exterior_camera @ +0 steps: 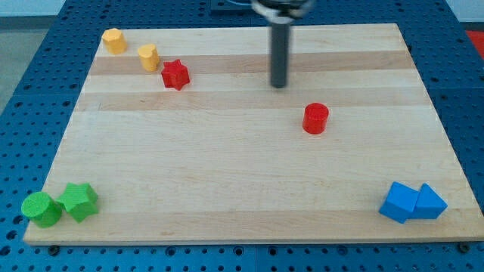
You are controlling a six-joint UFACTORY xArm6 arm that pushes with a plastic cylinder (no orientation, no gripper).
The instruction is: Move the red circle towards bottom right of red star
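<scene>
The red circle is a short red cylinder standing right of the board's middle. The red star lies in the upper left part of the board, far to the left of the circle. My tip rests on the board above and a little left of the red circle, apart from it by a clear gap. The rod rises straight up out of the view's top.
Two yellow blocks sit in a diagonal line up-left of the red star. A green cylinder and green star sit at the bottom left. Two blue blocks sit at the bottom right.
</scene>
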